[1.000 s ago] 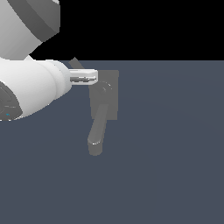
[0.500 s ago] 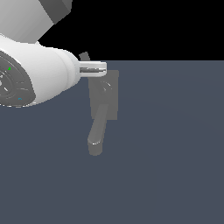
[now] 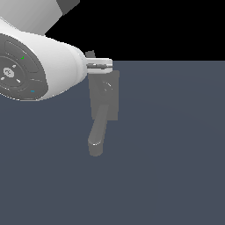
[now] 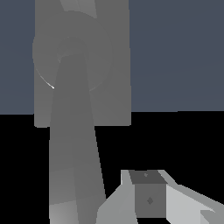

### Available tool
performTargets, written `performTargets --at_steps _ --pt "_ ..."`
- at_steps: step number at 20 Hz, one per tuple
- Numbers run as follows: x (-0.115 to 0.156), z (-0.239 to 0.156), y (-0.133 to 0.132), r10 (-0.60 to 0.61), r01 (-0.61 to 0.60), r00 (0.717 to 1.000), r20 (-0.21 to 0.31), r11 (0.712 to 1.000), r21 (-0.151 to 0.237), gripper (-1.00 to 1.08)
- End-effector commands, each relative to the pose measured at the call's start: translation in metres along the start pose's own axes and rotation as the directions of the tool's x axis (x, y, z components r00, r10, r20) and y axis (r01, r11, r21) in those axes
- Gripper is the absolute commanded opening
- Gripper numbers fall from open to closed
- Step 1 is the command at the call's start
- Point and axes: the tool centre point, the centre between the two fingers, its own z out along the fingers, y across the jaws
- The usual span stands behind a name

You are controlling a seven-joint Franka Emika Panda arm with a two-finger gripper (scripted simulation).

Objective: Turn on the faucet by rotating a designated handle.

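The grey faucet's flat back plate point(image 3: 110, 103) is in the middle of the exterior view, and its thick handle point(image 3: 97, 134) reaches toward the viewer. The round hub point(image 3: 107, 86) sits on the plate above the handle. In the wrist view the handle point(image 4: 74, 144) is a long straight bar running from the hub point(image 4: 70, 52) on the plate point(image 4: 111, 87) toward the camera. My gripper point(image 3: 100, 65) is at the plate's far edge, its fingers together with nothing between them. One fingertip point(image 4: 148, 197) lies close beside the handle's free end. I cannot tell whether they touch.
The faucet stands on a plain blue-grey floor point(image 3: 176, 154) that ends in black background behind. My white arm and wrist point(image 3: 30, 66) fill the exterior view's upper left and hide what is behind them.
My gripper has moved toward the exterior view's right and slightly up, from beside the plate's edge to over its far edge. The faucet looks unmoved.
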Motion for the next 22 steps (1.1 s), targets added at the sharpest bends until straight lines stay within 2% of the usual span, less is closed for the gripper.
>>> performTargets --at_steps 1,14,15,22 --pt "-0.008 0.002 -0.018 0.002 -0.002 1.0 0.011 1.0 0.015 -1.0" --pt "-0.029 0.004 -0.065 0.005 -0.005 1.0 0.029 1.0 0.015 -1.0" --pt "-0.008 -0.004 -0.054 0.049 -0.049 0.999 0.02 0.998 0.025 -1.0" --pt "-0.008 -0.001 -0.081 0.034 -0.034 0.999 0.023 0.999 0.022 -1.0"
